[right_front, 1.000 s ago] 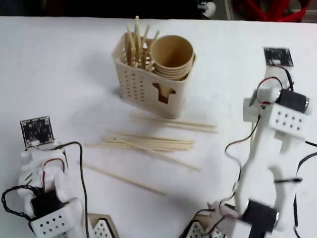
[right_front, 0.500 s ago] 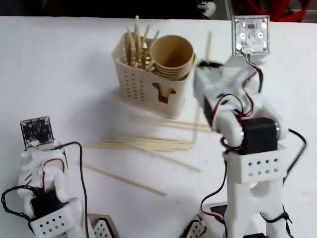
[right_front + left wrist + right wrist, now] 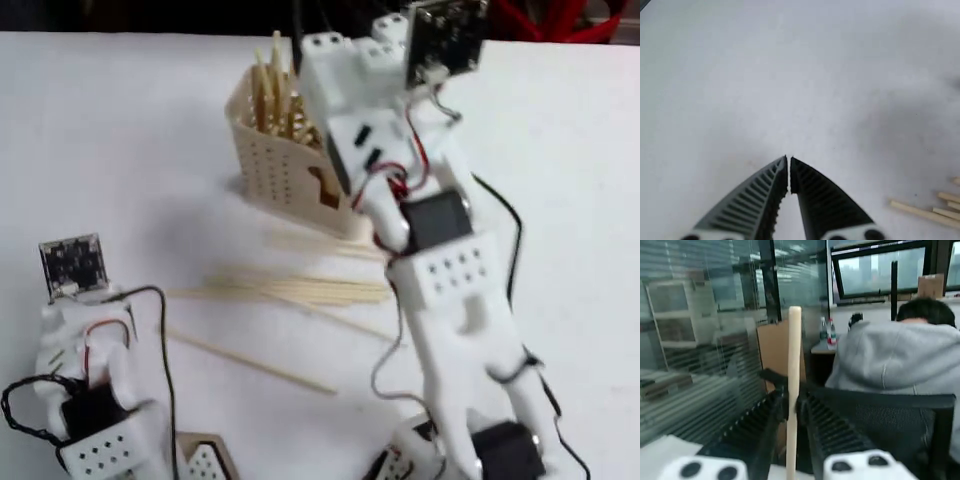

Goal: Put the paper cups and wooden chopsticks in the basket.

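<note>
The cream perforated basket (image 3: 280, 170) stands at the table's back middle with several wooden chopsticks (image 3: 270, 90) upright in it. My right arm (image 3: 420, 220) stretches over the basket's right half and hides the paper cups there. My right gripper (image 3: 792, 402) is shut on one wooden chopstick (image 3: 793, 365), held upright between its fingers. More chopsticks (image 3: 300, 290) lie loose on the table in front of the basket. My left gripper (image 3: 789, 161) is shut on nothing, just above bare table at the front left, with some chopstick ends (image 3: 930, 212) off to its side.
The left arm (image 3: 90, 400) sits folded at the table's front left corner. One stray chopstick (image 3: 250, 362) lies diagonally in front of the pile. White table surface (image 3: 120, 150) spreads to the left of the basket.
My right arm has swung from the table's right side up and over the basket, carrying the chopstick. It now covers the cups. The left arm has not moved.
</note>
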Available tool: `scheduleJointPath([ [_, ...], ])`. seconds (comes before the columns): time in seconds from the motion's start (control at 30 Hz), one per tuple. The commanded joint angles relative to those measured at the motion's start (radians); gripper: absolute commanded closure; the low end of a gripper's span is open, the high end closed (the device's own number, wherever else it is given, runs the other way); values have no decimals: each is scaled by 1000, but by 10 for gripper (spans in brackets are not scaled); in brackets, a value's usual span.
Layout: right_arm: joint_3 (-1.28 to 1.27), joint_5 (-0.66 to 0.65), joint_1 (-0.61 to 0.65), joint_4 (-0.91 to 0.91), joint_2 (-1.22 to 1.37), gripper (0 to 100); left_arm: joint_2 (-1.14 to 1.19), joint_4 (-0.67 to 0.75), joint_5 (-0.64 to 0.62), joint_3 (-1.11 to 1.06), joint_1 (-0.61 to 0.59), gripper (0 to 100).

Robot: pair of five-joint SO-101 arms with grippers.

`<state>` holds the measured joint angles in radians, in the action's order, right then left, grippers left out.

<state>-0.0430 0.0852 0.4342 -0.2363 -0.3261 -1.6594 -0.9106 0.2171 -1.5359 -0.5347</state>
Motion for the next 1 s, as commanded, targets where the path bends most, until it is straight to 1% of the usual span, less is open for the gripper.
scheduleJointPath([
  [0.0, 48, 6, 10, 137, 62, 981, -12, 6, 11, 8, -7, 965],
  [0.17, 40, 6, 13, 143, 143, 981, -12, 20, 11, 6, -7, 965],
  [0.27, 41, 6, 10, 88, 168, 979, -12, 20, 11, 6, -7, 965],
  [0.33, 41, 6, 10, 31, 176, 943, -12, 20, 11, 6, -7, 965],
  [0.43, 43, 6, 10, -53, 170, 838, -12, 20, 11, 6, -7, 965],
  [0.5, 52, 6, 10, -93, 162, 809, -12, 20, 11, 6, -7, 965],
  [0.6, 74, 8, 10, -170, 102, 809, -12, 18, 11, 6, -7, 965],
  [0.67, 74, 8, 10, -249, 31, 834, -12, 18, 11, 6, -7, 965],
  [0.8, 68, 11, 2, -484, -116, 991, -12, 18, 11, 6, -7, 965],
  [0.87, 66, 15, -22, -621, -177, 955, -12, 18, 11, 6, -7, 965],
  [0.97, 66, 12, -51, -794, -260, 980, -12, 17, 11, 6, -7, 965],
])
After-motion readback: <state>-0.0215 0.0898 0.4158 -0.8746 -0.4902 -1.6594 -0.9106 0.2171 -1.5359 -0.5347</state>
